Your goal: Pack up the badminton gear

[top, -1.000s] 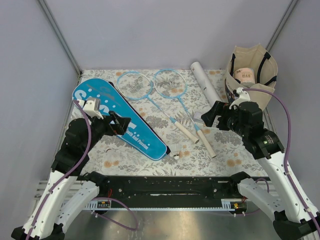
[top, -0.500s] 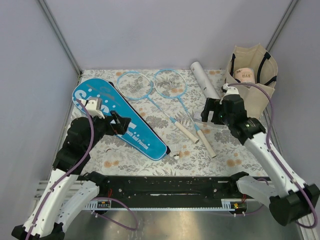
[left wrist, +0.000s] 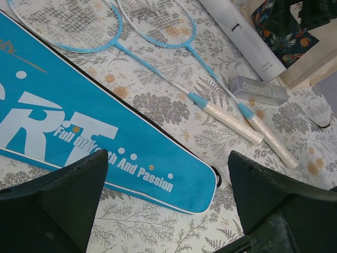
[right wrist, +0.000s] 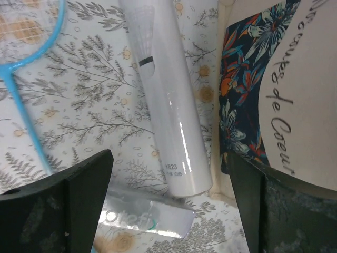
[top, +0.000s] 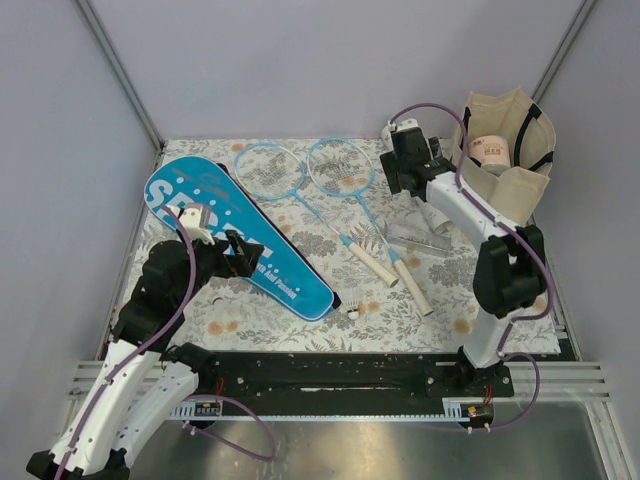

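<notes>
Top view: the right gripper (top: 402, 168) is swinging back onto the white tube (top: 433, 214) beside the tote (top: 520, 190). Right wrist: it's hanging wide open over the tube, holding nothing. Left wrist: the left gripper (left wrist: 168, 155) is gaping empty above the blue cover (left wrist: 79, 132). I'm guessing a tube grab is coming.

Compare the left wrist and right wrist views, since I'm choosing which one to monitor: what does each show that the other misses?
Only the left wrist shows the blue cover, the racket handles and the shuttlecock. Only the right wrist shows the cursive lettering on the tote. Both show the white tube, the silver box and part of a racket frame.
</notes>
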Robot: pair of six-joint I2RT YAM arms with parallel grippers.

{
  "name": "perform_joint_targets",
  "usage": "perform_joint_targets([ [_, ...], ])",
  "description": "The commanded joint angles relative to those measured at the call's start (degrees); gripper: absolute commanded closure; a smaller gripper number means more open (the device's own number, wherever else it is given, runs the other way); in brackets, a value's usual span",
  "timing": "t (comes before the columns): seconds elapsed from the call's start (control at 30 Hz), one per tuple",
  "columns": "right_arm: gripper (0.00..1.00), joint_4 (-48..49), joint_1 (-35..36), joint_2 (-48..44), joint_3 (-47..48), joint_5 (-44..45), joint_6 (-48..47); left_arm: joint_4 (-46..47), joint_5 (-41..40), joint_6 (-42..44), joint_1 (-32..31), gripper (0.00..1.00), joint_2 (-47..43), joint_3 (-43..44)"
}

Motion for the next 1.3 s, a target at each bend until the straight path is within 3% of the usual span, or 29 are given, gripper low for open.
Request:
perform_joint_targets([
  [0.0, 0.01, -1.18, -1.83, 6.93, 6.79, 6.02, -8.31, 3.3, 0.32, 1.09, 0.16, 0.01, -0.39, 0.41],
  [0.17, 0.02, -1.1, -3.59, 12.56, 8.82, 1.9, -10.41, 3.03, 0.4, 1.44, 0.16, 0.01, 0.4, 0.68],
  [0.4, 0.02, -4.09, -4.99, 23.02, 15.32, 3.3, -14.63, 2.33, -0.48, 2.14, 0.24, 0.01, 1.63, 0.94],
  [0.73, 0.01, -6.28, -7.37, 29.0, 20.33, 0.05, -16.3, 1.98, -3.2, 3.02, 0.24, 0.01, 1.54, 0.85],
  [1.03, 0.14, -10.06, -8.34, 31.02, 23.32, -5.22, -17.53, 2.06, -3.2, 3.55, 0.16, 0.01, 2.07, 0.85],
  [1.17, 0.34, -8.23, -8.34, 29.45, 21.66, -4.0, -17.89, 2.24, -5.13, 3.64, 0.16, 0.01, 2.25, 0.94],
  [1.27, 0.4, -7.08, -8.34, 26.12, 20.6, -4.7, -17.19, 2.33, -4.87, 3.2, 0.25, 0.01, 2.33, 1.03],
])
